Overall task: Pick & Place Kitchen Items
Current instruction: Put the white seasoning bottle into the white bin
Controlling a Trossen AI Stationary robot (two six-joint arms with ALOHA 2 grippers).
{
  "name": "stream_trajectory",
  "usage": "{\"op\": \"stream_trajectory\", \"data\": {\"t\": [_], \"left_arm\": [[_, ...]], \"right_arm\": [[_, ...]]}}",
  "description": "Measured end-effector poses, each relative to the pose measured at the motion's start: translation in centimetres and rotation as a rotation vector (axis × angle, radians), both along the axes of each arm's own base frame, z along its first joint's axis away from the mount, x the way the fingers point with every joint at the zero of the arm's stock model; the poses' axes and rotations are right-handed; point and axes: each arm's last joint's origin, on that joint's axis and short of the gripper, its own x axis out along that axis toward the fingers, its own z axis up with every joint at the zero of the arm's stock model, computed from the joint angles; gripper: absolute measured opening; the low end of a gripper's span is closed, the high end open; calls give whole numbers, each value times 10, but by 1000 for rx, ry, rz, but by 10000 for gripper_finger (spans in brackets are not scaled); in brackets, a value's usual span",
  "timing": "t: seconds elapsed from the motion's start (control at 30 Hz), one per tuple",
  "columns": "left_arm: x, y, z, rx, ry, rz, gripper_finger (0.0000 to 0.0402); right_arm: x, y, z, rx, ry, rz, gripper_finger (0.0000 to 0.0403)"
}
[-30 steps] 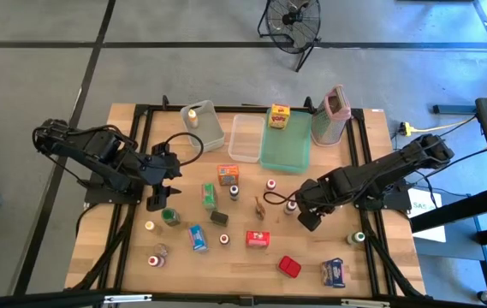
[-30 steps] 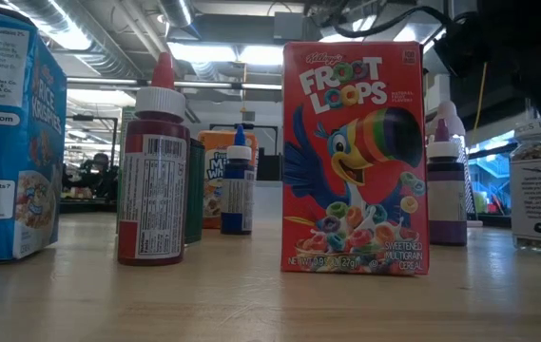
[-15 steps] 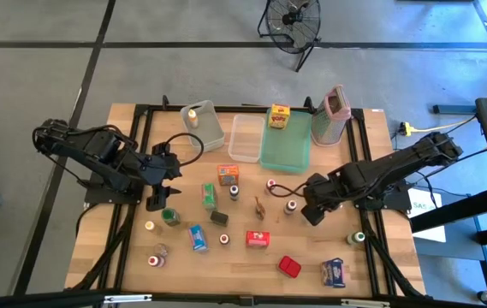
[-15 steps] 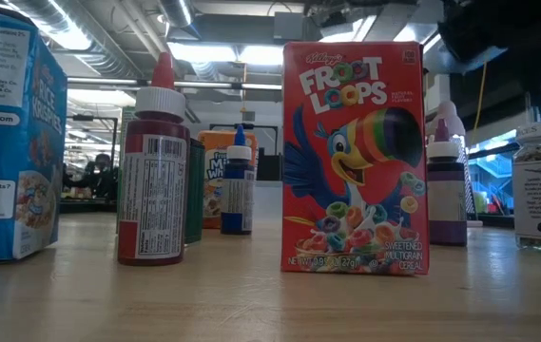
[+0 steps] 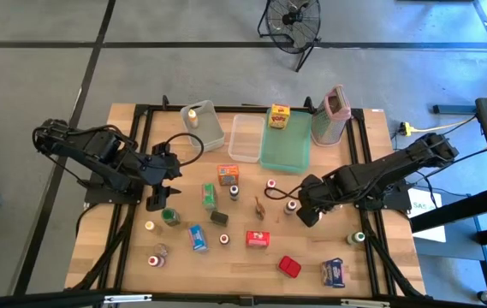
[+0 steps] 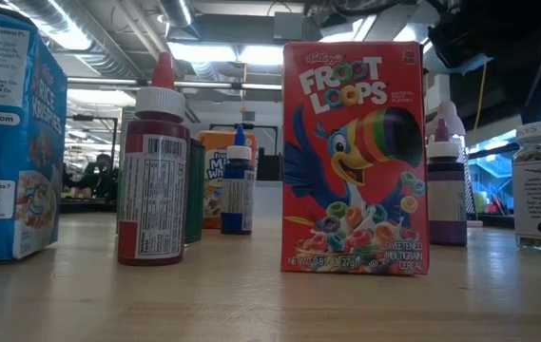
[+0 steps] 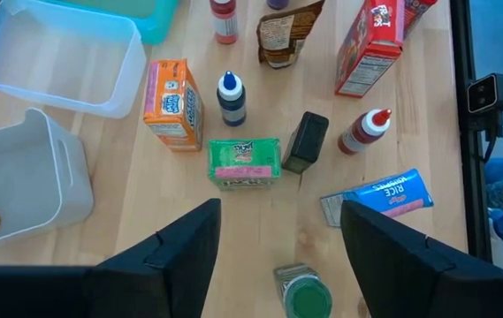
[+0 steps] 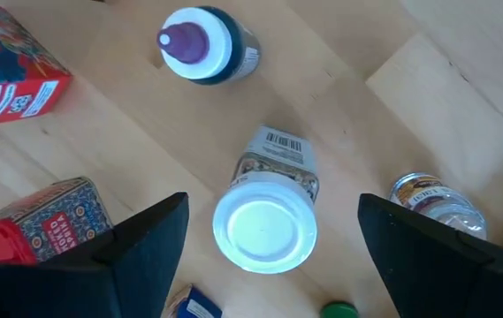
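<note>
Swinging back toward the table's middle, the right claw (image 5: 309, 214) now hangs spread and empty straight above a white-capped jar (image 8: 266, 218), which stands upright on the wood, centred between its fingers (image 8: 149, 237). Across the table, the left claw (image 5: 163, 203) waits, also spread, over a green-lidded jar (image 7: 302, 292).

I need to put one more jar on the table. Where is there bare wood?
Bare wood shows between the teal tray and the table's right edge, near the tall grey container; also along the front edge between the red packet and the red-capped bottle. The middle, around the Froot Loops box, is crowded, with both grippers there.
</note>
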Motion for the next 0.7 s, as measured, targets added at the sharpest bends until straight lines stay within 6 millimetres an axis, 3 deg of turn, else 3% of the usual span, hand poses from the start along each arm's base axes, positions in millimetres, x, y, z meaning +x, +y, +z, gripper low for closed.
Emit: {"op": "stream_trajectory", "data": {"t": [0.7], "left_arm": [[0, 0, 0, -8, -1, 12, 230]], "right_arm": [[9, 11, -20, -25, 90, 20, 330]]}}
